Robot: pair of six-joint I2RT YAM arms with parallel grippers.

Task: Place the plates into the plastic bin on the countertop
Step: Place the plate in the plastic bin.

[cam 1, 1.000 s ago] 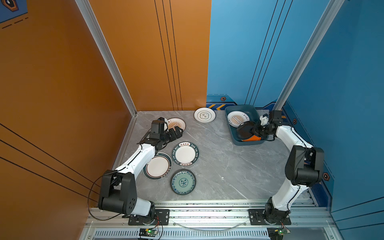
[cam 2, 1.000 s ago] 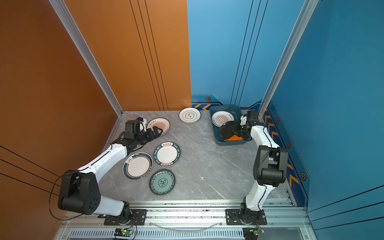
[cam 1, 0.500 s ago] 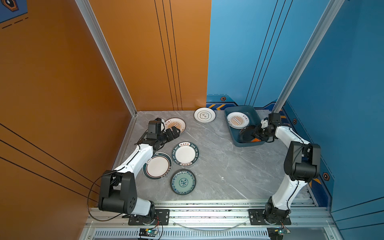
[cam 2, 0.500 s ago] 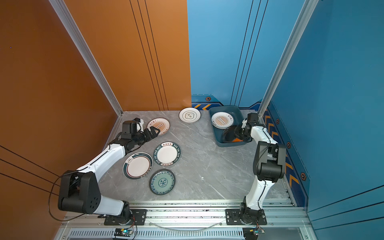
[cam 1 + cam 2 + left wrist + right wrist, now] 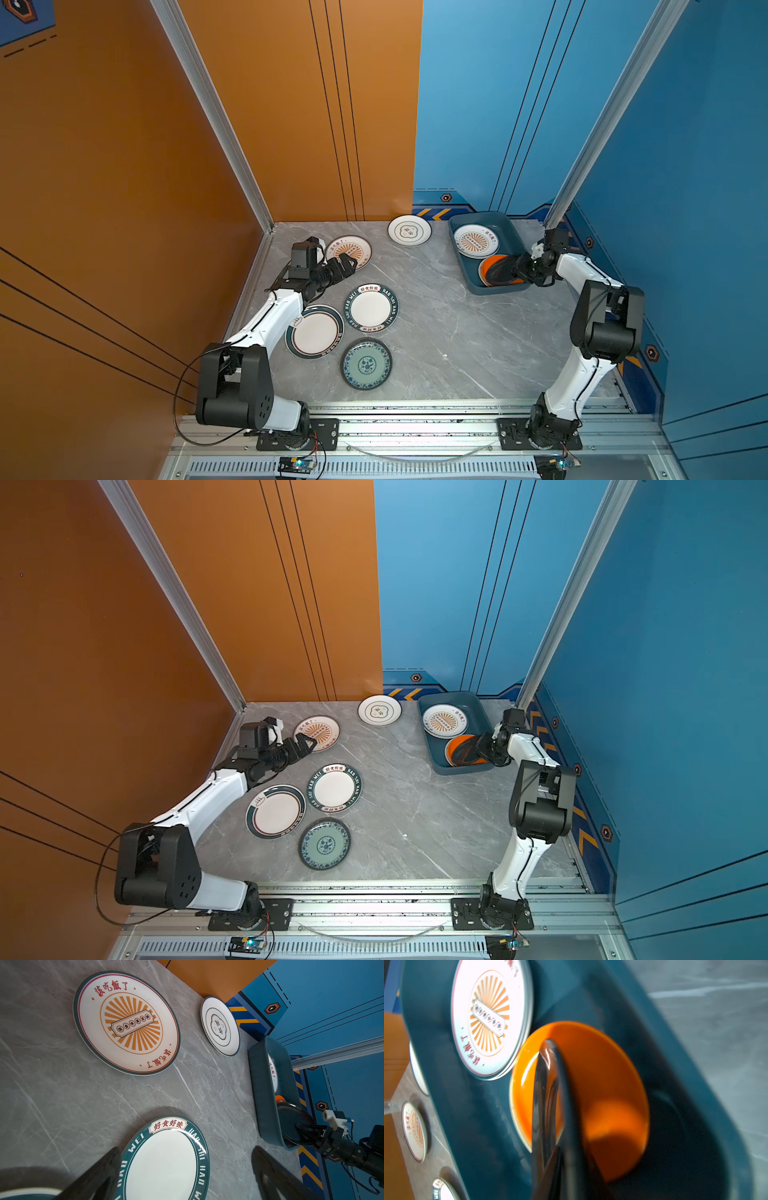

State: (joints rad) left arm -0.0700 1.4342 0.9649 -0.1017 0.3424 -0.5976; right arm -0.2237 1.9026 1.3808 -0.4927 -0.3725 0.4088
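While right arm (image 5: 579, 268) reaches toward 9 o'clock into plastic bin (image 5: 464, 266) at 1 o'clock on countertop (image 5: 457, 332), right gripper (image 5: 514, 268) straddles tilted black plate (image 5: 500, 271); pinch unclear, view blurred. Left gripper (image 5: 351, 262) spread near sunburst plate (image 5: 347, 247).

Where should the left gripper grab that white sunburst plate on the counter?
Pinch the rim of the white round orange-sunburst plate on its edge facing the left gripper. It lies flat on the grey marble countertop, so probably come in low and slide under the lip.
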